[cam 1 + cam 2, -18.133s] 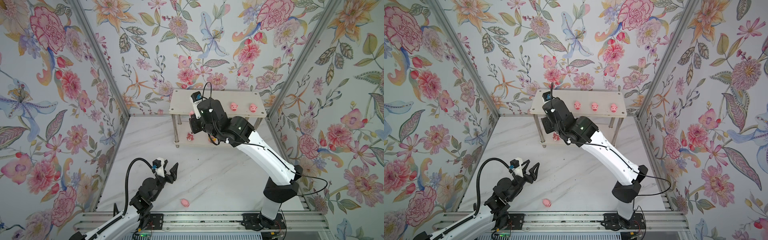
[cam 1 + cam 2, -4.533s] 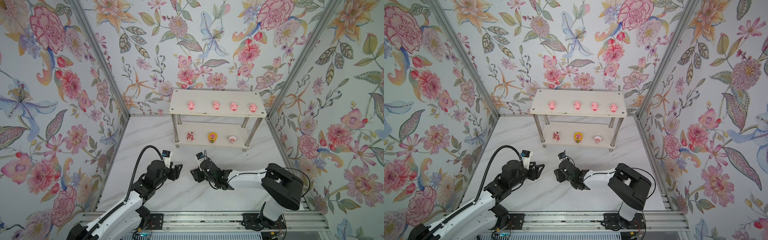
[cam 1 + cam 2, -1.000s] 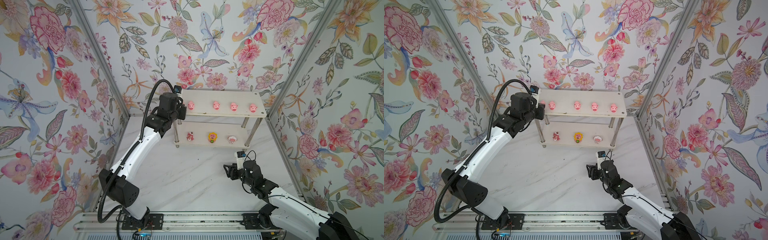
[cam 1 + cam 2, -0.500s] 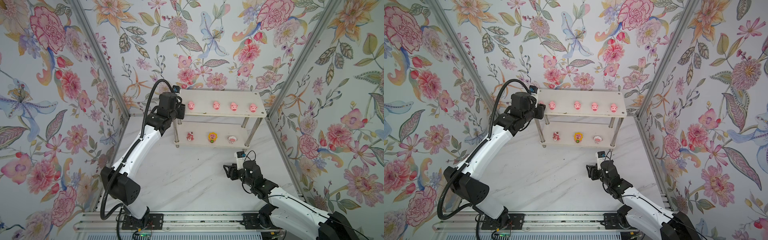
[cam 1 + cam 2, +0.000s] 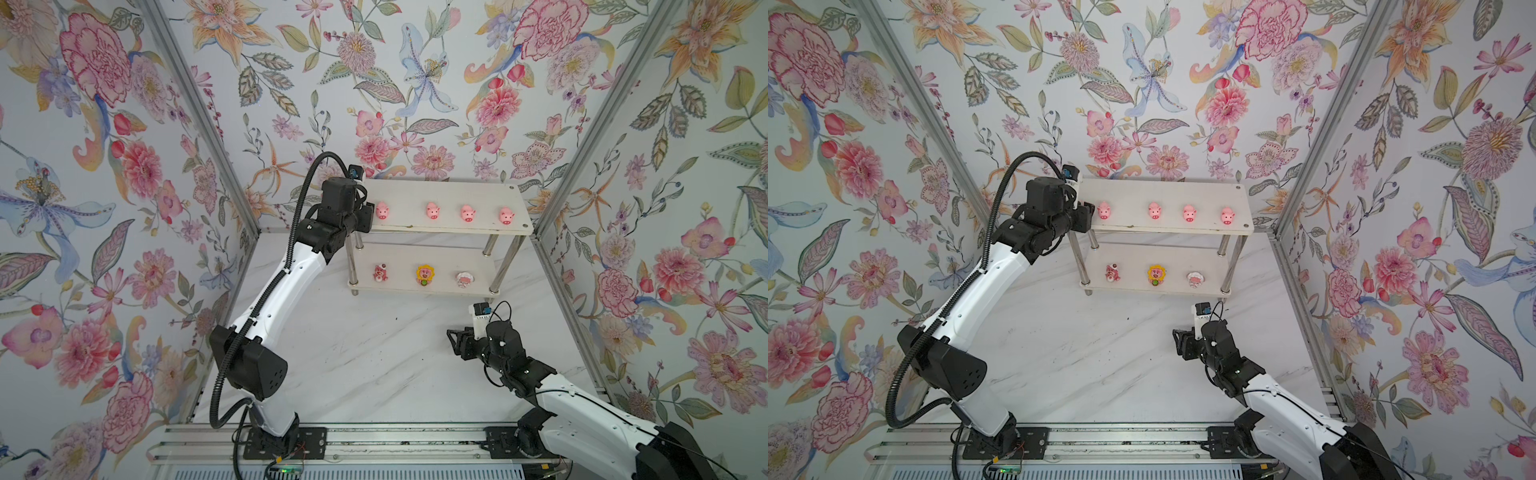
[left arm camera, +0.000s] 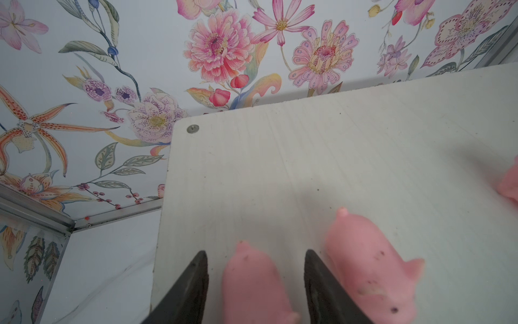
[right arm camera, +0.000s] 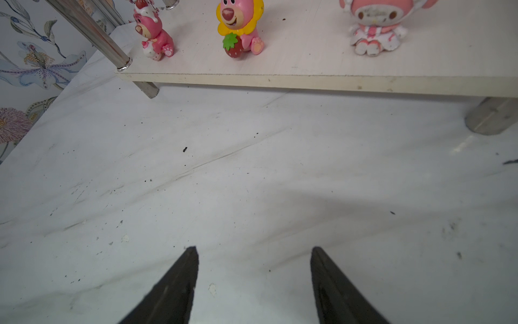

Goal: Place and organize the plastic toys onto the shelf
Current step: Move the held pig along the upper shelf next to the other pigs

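The white shelf (image 5: 486, 195) stands against the back wall. In the left wrist view a pink pig (image 6: 252, 286) sits on its top tier (image 6: 308, 157) at the left end. My left gripper (image 6: 255, 254) is open around it, with a gap on each side. A second pig (image 6: 370, 266) stands just beside one of the fingers (image 6: 322, 283). In both top views several pigs (image 5: 432, 210) line the top tier. The bear (image 5: 379, 273), the yellow-petalled toy (image 5: 424, 275) and the pink-and-white toy (image 5: 463, 279) stand below. My right gripper (image 5: 455, 338) hangs open and empty over the floor.
The left arm's wrist (image 5: 340, 208) hides the top tier's left end in both top views. Chrome legs (image 7: 101, 42) hold up the tiers. Flowered walls close in the marble floor (image 5: 374, 353) on three sides, and a metal rail (image 5: 374, 440) runs along the front.
My left gripper has opened and let go of the pig at the top tier's left end. The right arm has drawn back from the shelf and come down.
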### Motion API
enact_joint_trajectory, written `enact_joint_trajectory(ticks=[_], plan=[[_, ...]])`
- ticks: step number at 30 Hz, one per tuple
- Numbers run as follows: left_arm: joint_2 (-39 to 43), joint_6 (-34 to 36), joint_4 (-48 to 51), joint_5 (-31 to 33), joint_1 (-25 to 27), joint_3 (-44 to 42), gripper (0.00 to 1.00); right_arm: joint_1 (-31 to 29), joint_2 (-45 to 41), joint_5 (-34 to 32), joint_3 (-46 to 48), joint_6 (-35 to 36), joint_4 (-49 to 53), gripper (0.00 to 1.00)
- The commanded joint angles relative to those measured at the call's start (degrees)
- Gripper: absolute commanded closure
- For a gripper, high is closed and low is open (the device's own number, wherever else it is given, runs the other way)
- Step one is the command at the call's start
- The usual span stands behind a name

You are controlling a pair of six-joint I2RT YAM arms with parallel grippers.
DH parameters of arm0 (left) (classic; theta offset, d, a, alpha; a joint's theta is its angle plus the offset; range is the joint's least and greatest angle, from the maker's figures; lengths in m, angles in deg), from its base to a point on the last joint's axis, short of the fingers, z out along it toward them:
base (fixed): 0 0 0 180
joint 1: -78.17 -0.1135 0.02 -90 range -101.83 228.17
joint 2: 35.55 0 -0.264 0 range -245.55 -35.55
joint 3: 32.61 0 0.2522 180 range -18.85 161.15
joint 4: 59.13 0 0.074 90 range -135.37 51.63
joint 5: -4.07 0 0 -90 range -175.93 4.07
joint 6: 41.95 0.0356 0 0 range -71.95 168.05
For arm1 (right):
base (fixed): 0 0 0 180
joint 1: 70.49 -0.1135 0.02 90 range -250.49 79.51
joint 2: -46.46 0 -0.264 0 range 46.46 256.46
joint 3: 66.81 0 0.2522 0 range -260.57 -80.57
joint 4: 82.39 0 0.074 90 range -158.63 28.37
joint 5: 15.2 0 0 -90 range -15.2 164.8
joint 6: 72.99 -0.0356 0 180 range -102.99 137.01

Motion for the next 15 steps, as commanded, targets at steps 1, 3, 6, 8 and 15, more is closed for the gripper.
enact_joint_trajectory(ticks=[1, 3, 6, 8, 15], plan=[[0.5, 1.3, 2.0, 1.5, -0.6, 3.4, 0.42, 0.4, 0.4, 0.5, 0.8, 0.3, -0.8, 0.35], [0.9, 1.2, 2.3, 1.4, -0.7, 4.1, 0.42, 0.4, 0.6, 0.7, 0.8, 0.2, -1.0, 0.35], [1.1, 0.9, 2.9, 1.1, -0.7, 4.9, 0.42, 0.4, 0.5, 0.8, 0.8, 0.1, -0.9, 0.34], [1.3, 0.9, 3.4, 1.1, -0.7, 5.2, 0.42, 0.3, 0.3, 0.8, 0.8, 0.1, -0.9, 0.34], [2.2, 1.3, 5.5, 1.5, -0.4, 7.1, 0.45, 0.4, 0.2, 0.9, 0.8, 0.0, -0.8, 0.34]])
